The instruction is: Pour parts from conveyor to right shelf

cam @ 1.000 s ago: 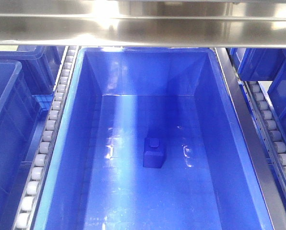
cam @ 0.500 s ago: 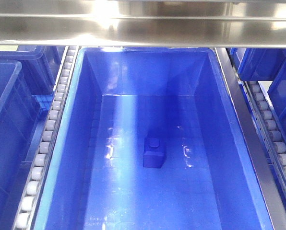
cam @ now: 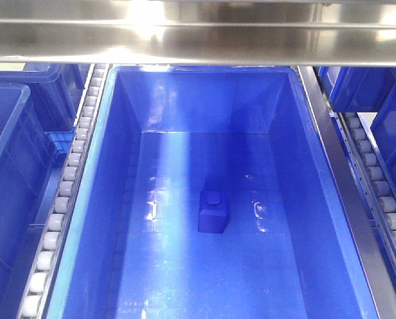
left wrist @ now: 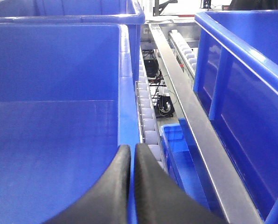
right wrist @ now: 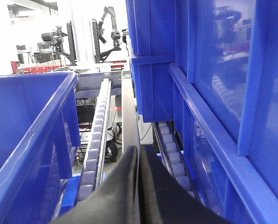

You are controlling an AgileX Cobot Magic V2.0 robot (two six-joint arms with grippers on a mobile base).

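Observation:
One part, a small blue block (cam: pixel 213 212) with a square stud on top, lies on the floor of a deep blue bin (cam: pixel 317 166) in the middle. Neither gripper shows in the front view. In the left wrist view my left gripper (left wrist: pixel 132 156) is shut, with only a thin slit between its black fingers, right over the rim (left wrist: pixel 127 112) of a blue bin. My right gripper (right wrist: pixel 139 156) is shut with nothing seen in it, above a steel rail (right wrist: pixel 128 121) between bins. The conveyor is in view.
Lanes of pale rollers (cam: pixel 68 179) (cam: pixel 377 179) flank the middle bin, with more blue bins (cam: pixel 5 166) on both sides. A steel rail (left wrist: pixel 185 107) and a tall bin wall (left wrist: pixel 241 93) stand right of my left gripper. Stacked bins (right wrist: pixel 213 93) crowd my right gripper's right side.

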